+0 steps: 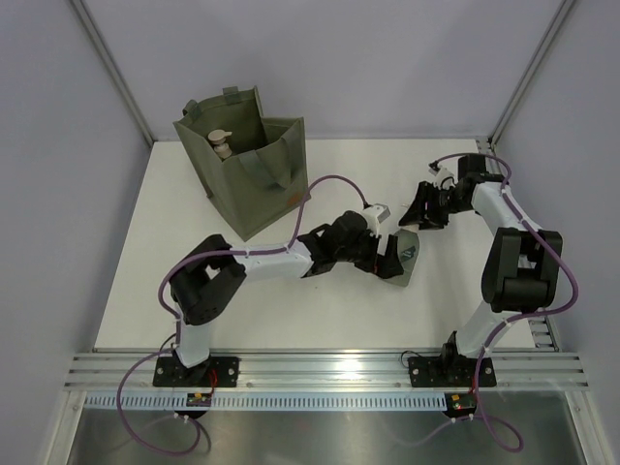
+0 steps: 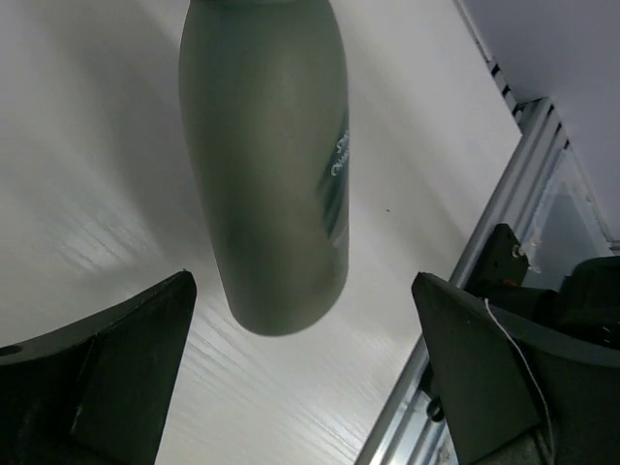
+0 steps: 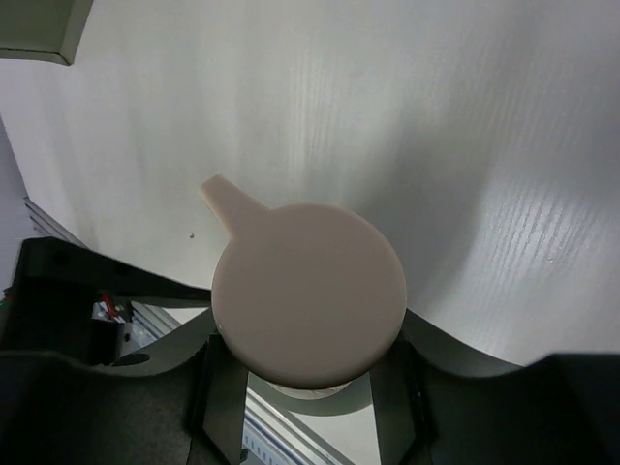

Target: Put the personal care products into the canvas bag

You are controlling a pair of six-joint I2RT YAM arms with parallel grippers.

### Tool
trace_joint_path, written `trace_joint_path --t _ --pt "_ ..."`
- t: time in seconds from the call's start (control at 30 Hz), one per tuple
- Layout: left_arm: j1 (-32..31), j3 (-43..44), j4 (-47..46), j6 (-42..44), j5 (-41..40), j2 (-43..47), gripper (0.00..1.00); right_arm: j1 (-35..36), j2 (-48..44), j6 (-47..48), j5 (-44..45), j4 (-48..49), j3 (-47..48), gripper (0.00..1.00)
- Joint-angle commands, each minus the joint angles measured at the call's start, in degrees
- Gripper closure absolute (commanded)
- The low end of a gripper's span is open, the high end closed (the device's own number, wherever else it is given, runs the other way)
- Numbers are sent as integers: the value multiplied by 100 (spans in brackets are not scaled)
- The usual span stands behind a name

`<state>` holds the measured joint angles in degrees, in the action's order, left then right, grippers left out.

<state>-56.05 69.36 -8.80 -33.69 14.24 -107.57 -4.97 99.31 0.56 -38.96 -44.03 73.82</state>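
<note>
A grey-green bottle (image 1: 405,255) with a beige pump lies tilted at mid-table between both grippers. My right gripper (image 1: 420,219) is shut on its neck. In the right wrist view the round beige pump head (image 3: 308,295) fills the space between my fingers (image 3: 225,387). My left gripper (image 1: 391,258) is open at the bottle's base end. In the left wrist view the bottle's body (image 2: 266,165) hangs between my wide-apart fingers (image 2: 145,339) without touching them. The olive-green canvas bag (image 1: 262,189) stands open at the back left, with another beige-pumped bottle (image 1: 221,143) inside. No other bottles are in view.
The bag's strap handles (image 1: 274,167) hang over its front, beside the orange-brown patch (image 1: 289,201). A metal rail (image 1: 329,370) runs along the near table edge and also shows in the left wrist view (image 2: 484,252). Grey walls enclose the table on three sides.
</note>
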Motion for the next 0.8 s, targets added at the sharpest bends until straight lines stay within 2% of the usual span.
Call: trace_joint_path --t 0.0,0.27,0.33,0.37,0.4,0.47,0.5,0.57,0.63,0.67,0.73,0.77 --pt "-116 499 18 460 -597 -333 1 -135 -271 -390 -1113 -167 238 100" --pt "-204 1175 10 689 -817 -871 2 -153 -386 -197 -1939 -378 71 100" --pt "-204 1316 10 741 -818 -967 7 -162 -403 -153 -2080 -413 36 100" --pt "-204 1351 10 767 -783 -985 12 -162 -421 -144 -2107 -422 18 100" --pt "-204 1369 10 794 -678 -994 29 -171 -473 -144 -2107 -405 1 100" --pt "-204 1361 53 847 -615 -968 52 -179 -500 -126 -2124 -370 -26 100" --pt "-196 1326 71 864 -581 -950 71 -214 -535 -91 -2168 -369 -43 100" --pt "-196 1229 89 934 -571 -810 85 -223 -535 154 -2230 -396 -35 100" --pt "-187 1036 115 1039 -545 -687 100 -241 -491 748 -2422 -684 79 91" --pt "-195 974 150 1084 -536 -539 100 -250 -465 953 -2476 -964 141 70" --pt "-178 764 203 1241 -501 -353 100 -250 -412 1836 -2738 -1386 351 50" --pt "-178 693 255 1312 -414 -257 100 -250 -403 2104 -2783 -1807 526 33"
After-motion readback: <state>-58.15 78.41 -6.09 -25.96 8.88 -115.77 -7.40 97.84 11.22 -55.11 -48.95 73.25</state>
